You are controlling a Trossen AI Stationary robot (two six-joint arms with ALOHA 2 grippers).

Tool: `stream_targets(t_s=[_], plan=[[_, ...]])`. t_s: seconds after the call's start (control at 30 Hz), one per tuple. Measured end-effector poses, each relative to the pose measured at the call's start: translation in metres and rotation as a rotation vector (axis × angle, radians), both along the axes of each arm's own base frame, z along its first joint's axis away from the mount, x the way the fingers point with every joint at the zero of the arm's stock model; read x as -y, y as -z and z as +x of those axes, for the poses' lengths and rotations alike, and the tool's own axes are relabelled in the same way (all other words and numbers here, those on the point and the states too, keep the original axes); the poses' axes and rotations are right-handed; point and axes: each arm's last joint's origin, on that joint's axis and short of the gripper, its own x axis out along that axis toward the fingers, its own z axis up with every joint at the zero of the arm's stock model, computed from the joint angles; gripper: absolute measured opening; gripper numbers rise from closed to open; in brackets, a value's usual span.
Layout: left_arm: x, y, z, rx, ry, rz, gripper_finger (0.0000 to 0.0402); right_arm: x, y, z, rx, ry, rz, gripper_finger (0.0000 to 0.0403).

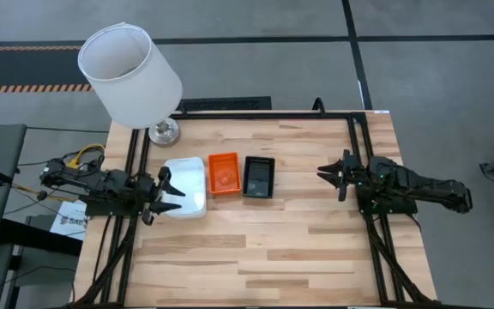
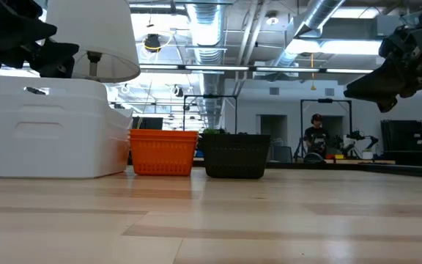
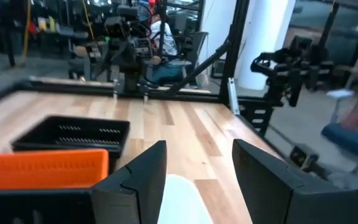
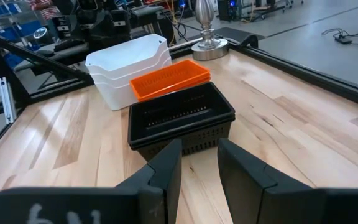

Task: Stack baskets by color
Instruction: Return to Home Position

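Note:
Three stacks of baskets stand side by side on their bottoms at the table's far middle: white [image 1: 185, 187], orange [image 1: 224, 172] and black [image 1: 259, 177]. In the right wrist view the white stack [image 4: 126, 71] shows several nested rims, with the orange [image 4: 169, 78] and black [image 4: 180, 118] ones in front of it. My left gripper [image 1: 171, 190] hangs open above the white stack's left edge, touching nothing. My right gripper [image 1: 331, 178] is open too, raised off the table to the right of the black stack, with nothing between its fingers [image 4: 166, 162].
A lamp with a big white shade [image 1: 131, 73] stands on its metal base [image 1: 164, 131] at the far left corner. Black frame rails [image 1: 360, 146] run along the table's left, right and far sides. Bare wood [image 1: 256, 257] lies toward the near edge. A person [image 2: 315, 136] shows far behind.

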Motion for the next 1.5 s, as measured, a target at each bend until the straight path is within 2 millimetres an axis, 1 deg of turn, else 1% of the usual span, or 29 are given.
stream_targets(t_s=[0.1,0.2,1.5], plan=[[0.0002,0.0,0.0,-0.015,0.005,-0.07,0.0171,0.0,-0.0001,0.0,0.0,0.0,-0.001,0.0127],[0.0002,0.0001,0.0,-0.021,0.005,-0.099,0.0171,0.0,-0.0002,0.0001,0.004,0.0,-0.002,0.0127],[0.0002,0.0001,0.0,-0.022,0.005,-0.098,0.0171,0.0001,-0.0004,0.0001,0.006,0.002,-0.002,0.0127]])
